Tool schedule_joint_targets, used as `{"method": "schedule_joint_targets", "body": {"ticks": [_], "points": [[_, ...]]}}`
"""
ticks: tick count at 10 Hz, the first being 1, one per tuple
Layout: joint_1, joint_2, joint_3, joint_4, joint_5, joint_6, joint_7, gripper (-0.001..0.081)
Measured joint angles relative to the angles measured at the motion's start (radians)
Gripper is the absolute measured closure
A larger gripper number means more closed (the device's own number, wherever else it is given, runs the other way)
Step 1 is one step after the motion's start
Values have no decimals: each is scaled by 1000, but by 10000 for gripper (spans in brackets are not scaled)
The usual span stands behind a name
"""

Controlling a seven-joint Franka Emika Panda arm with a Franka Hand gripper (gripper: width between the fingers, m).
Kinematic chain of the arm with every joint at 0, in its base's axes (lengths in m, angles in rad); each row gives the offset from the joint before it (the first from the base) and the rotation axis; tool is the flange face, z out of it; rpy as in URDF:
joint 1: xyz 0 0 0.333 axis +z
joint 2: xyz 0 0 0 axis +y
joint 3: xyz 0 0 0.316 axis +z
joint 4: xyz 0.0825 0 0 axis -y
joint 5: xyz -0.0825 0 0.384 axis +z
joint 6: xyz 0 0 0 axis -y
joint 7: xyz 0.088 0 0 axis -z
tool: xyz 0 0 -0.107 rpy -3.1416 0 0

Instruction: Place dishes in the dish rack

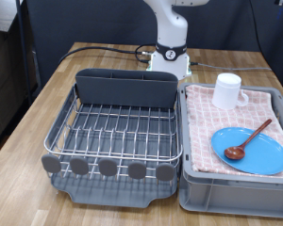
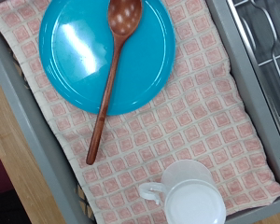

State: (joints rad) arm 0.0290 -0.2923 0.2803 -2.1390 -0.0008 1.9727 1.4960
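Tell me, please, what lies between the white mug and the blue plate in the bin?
Only bare pink checked cloth separates the mug from the plate; the spoon reaches off the plate's rim toward that stretch. The wrist view shows this best.

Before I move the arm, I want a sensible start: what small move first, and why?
Probably lower toward the wooden spoon. It lies across the blue plate, so the plate cannot lift cleanly first. The mug stands apart on the checked cloth, and the dish rack holds nothing. The gripper is not in view.
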Motion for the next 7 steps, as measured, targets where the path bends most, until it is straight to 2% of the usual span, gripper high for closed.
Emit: {"method": "schedule_joint_targets", "body": {"ticks": [4, 7], "points": [[1, 97, 39, 90, -33, -8, 67, 3], [1, 160, 63, 98, -115, 43, 94, 3]]}}
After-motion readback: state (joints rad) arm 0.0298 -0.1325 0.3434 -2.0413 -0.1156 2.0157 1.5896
